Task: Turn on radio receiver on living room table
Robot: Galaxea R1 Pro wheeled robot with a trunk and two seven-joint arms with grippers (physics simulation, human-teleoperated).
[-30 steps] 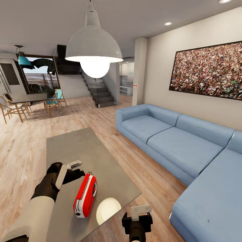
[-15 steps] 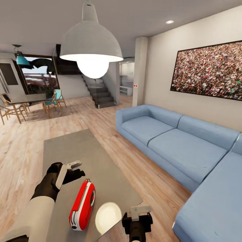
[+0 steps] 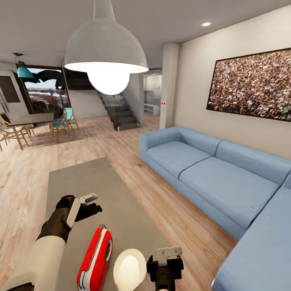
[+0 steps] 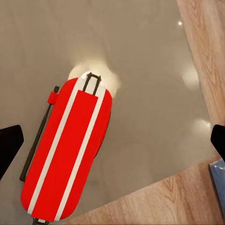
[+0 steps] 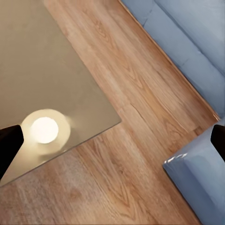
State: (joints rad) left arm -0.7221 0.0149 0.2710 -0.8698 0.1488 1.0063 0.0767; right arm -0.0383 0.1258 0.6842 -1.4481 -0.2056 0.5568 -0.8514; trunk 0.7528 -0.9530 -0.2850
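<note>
The radio [image 3: 95, 258] lies on the near end of the table [image 3: 97, 190], between the left gripper [image 3: 89, 203] behind it and the right gripper [image 3: 167, 258] off the table's near right corner; the sofa [image 3: 210, 173] runs along the right, across a strip of floor [image 3: 161, 194]

No readable writing anywhere in my views.

I find no letters, numbers, brand marks or signs that I can read. The small red portable radio with white stripes [image 3: 95, 260] lying on the low grey glassy table [image 3: 81, 182] shows plain stripes and a dark round dial, but any marking on the dial is too small for me to tell. The large framed crowd photo [image 3: 252, 85] on the beige wall is a mass of tiny coloured specks with no legible text. Two small red marks on the white pillar [image 3: 163, 103] are too small to read.
</note>
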